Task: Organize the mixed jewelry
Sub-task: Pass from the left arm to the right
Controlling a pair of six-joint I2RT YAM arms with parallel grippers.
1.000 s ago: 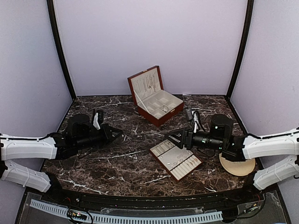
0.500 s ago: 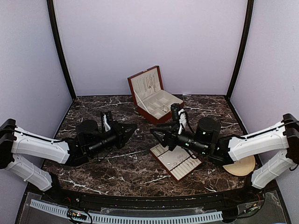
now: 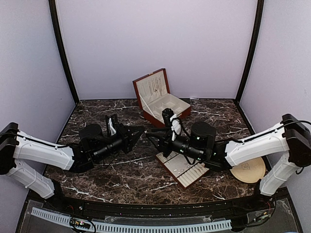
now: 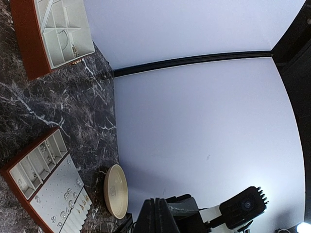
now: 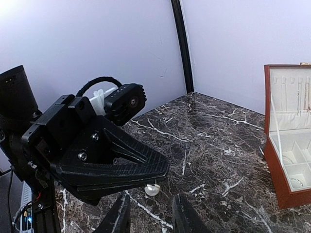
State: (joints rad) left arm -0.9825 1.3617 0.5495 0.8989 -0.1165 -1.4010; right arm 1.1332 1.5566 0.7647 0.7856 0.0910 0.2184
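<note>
- the mixed jewelry (image 4: 68,206) shows as tiny silvery-dark specks in rows on the cream tray (image 3: 187,174), lower centre of the top view.
- thin chains (image 5: 299,99) hang in the lid of the red-brown box (image 3: 167,121), just above the tray in that view.
- a pearly bead (image 5: 152,189) sits under the tip of the left gripper (image 3: 141,130), whose fingers are pressed together and appear to pinch it.
- the right gripper (image 3: 148,132) faces it tip to tip at frame centre, fingers apart, with nothing between them.

The left tool (image 3: 140,130) and right tool (image 3: 148,132) nearly meet tip to tip (barring the middle); open surface (image 3: 121,179) lies nearer the bases.
</note>
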